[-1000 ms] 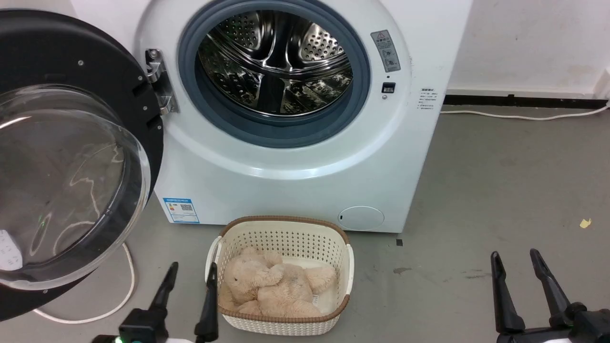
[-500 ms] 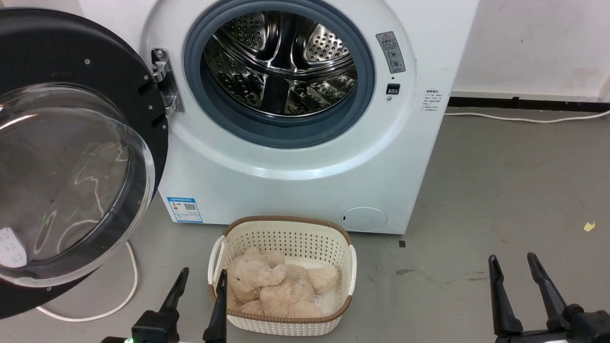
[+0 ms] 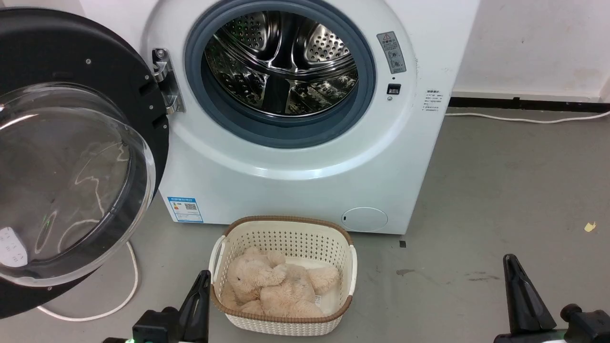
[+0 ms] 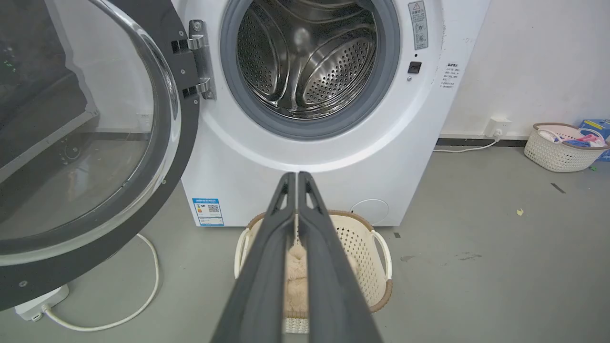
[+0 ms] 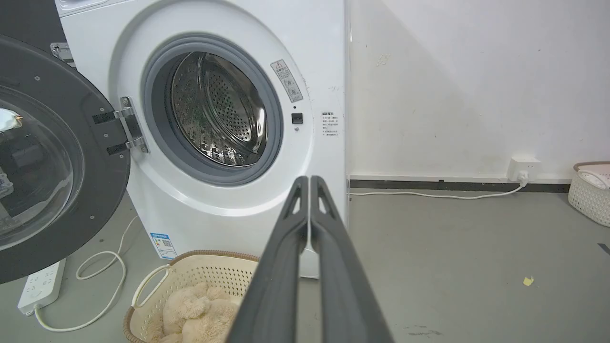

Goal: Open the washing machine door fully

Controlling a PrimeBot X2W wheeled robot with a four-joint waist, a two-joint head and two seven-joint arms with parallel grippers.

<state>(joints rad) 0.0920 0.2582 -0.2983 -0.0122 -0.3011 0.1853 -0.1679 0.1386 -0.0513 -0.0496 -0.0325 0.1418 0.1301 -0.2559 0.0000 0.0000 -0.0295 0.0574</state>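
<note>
The washing machine door (image 3: 71, 157), black-rimmed with a bulging clear glass bowl, stands swung wide to the left of the white washer (image 3: 295, 181), held by its metal hinge (image 3: 164, 78). The same door (image 4: 90, 143) fills the left of the left wrist view, and the door (image 5: 52, 162) sits at the left in the right wrist view. The steel drum (image 3: 281, 62) lies exposed. My left gripper (image 3: 204, 276) is shut and empty, low beside the basket, well clear of the door. My right gripper (image 3: 511, 261) is shut and empty at the lower right over the floor.
A cream basket (image 3: 286, 233) holding a beige plush toy (image 3: 276, 286) stands on the floor before the washer. A white cable (image 3: 128, 281) loops under the door, leading to a power strip (image 5: 40, 286). Another basket (image 4: 562, 147) sits by the right wall. Grey floor spreads rightward.
Both grippers have closed from open to shut. The left one stayed in place, beside the basket. The view shifted slightly earlier; the door has not moved.
</note>
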